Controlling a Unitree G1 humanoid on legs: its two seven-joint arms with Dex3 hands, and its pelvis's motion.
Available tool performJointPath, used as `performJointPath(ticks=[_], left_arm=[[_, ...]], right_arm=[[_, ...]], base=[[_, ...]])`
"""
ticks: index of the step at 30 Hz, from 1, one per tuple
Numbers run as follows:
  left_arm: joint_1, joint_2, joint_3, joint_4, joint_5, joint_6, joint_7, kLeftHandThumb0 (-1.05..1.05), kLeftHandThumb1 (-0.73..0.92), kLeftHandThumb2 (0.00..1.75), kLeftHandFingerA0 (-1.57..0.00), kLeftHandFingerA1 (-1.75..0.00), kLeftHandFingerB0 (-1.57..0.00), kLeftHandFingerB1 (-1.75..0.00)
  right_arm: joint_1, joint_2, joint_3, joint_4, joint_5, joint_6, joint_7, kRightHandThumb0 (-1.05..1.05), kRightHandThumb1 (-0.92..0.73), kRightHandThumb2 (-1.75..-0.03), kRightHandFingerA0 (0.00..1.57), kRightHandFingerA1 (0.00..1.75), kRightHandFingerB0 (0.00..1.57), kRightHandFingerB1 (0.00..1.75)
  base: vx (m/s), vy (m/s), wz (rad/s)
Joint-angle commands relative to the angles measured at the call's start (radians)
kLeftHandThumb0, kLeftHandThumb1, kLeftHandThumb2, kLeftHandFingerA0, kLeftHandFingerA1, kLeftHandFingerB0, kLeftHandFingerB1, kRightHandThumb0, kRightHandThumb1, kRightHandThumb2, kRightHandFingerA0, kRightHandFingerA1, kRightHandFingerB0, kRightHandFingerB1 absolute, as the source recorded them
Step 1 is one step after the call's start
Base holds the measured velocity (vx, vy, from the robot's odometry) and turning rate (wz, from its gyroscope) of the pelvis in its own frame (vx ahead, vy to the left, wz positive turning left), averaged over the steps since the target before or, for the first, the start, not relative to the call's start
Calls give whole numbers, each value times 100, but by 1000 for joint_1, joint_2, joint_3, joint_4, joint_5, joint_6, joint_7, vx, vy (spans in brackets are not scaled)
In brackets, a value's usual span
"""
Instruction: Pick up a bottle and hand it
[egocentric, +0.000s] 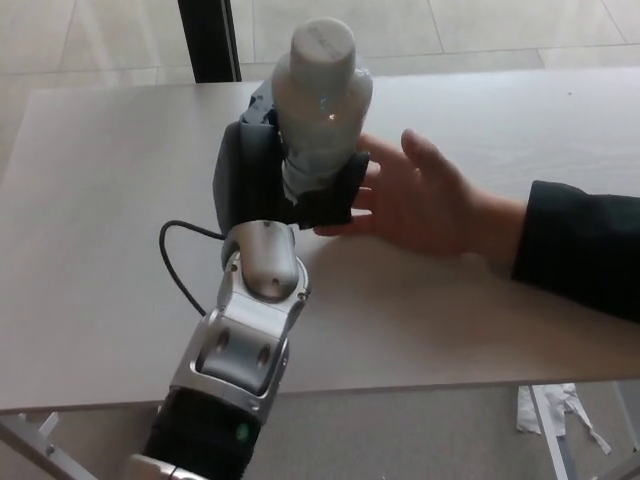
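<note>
The left hand (285, 180) is clamped around the lower body of a white plastic bottle (318, 100), holding it upright and raised above the counter (100, 220). The bottle's white cap faces up toward the camera, and the black fingers (335, 195) wrap across its front. Just to the right of the bottle lies a person's hand (425, 205), palm open and fingers spread, reaching in from the right edge; its fingertips sit right beside the robot's fingers, though contact with the bottle cannot be made out. A dark sleeve (585, 250) covers the person's forearm. The robot's silver forearm (245, 330) rises from the near edge of the counter, with a thin black cable (180, 260) looping at its left side. The right hand does not show.

The counter is a pale, plain surface, bare to the left and at the far right. Beyond its far edge are light floor tiles (400, 30) and a dark vertical post (208, 40). Below the near edge, at lower right, white crumpled scraps (550, 410) lie on the floor.
</note>
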Motion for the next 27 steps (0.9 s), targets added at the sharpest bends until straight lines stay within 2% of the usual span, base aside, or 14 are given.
performJointPath(ticks=[1,2,3,4,6,8,10,12,13,14,16,18,26,27], left_arm=[[-54,-35,-29,-7,-32,141,-129,-13,40,134,-107,-158,-93,-139],[-55,-34,-29,-8,-30,145,-133,-13,40,134,-107,-158,-93,-139],[-58,-39,-28,-8,-33,157,-138,-13,42,133,-108,-158,-93,-140],[-76,-61,-12,15,-44,174,-124,-15,42,130,-103,-160,-92,-138],[-77,-70,-1,15,-44,185,-119,-15,42,130,-103,-160,-92,-138],[-132,-134,40,140,-72,189,-63,-13,46,127,-95,-154,-87,-140],[-116,-127,45,122,-70,193,-61,-13,46,127,-95,-154,-87,-140],[-201,-150,71,231,-77,182,-26,-11,56,108,-94,-166,-83,-133],[-236,-151,76,260,-75,180,-18,-11,58,102,-93,-165,-80,-124],[-275,-148,74,292,-68,179,-17,-11,61,97,-91,-164,-79,-113],[-356,-144,80,357,-67,168,-13,-15,67,90,-90,-163,-75,-101],[-381,-129,65,378,-53,124,-13,-13,65,86,-77,-146,-72,-86],[-465,-127,95,443,-80,112,13,-16,63,71,-74,-106,-71,-74],[-516,-124,99,487,-76,121,27,-16,68,73,-75,-119,-68,-69]], right_arm=[[-26,-13,9,-4,4,22,-4,-77,-60,-59,81,103,35,68],[-28,-14,12,-6,2,26,-6,-77,-60,-59,81,103,35,68],[-32,-16,17,-2,-1,24,-4,-79,-44,-92,88,103,36,68],[-40,-15,22,5,2,14,6,-76,-60,-59,96,133,36,68],[-45,-16,28,6,1,11,10,-76,-60,-59,96,133,36,68],[-42,-17,39,-1,-12,3,5,-79,-60,-59,71,93,37,70],[-43,-15,53,-7,-17,5,4,-79,-60,-59,71,93,37,70],[-45,-3,57,-6,-11,-21,10,-71,-63,-63,108,138,26,60],[-46,0,66,-14,-18,-18,2,-73,-47,-96,126,130,29,64],[-46,-2,71,-15,-23,-17,1,-70,-65,-60,100,113,26,57],[-50,6,75,-11,-16,-18,3,-74,-50,-93,100,102,27,59],[-52,10,88,0,-27,-48,10,-71,-64,-60,101,121,31,54],[-35,15,114,-37,-49,-54,0,-70,-63,-61,106,135,33,52],[-43,20,117,-45,-52,-32,-20,-71,-62,-59,72,91,37,53]], base=[[0,0,0],[0,0,0],[0,0,0],[0,0,0],[0,0,0],[0,0,0],[0,0,0],[0,0,0],[0,0,0],[0,0,0],[0,0,0],[0,0,0],[0,0,0],[0,0,0]])
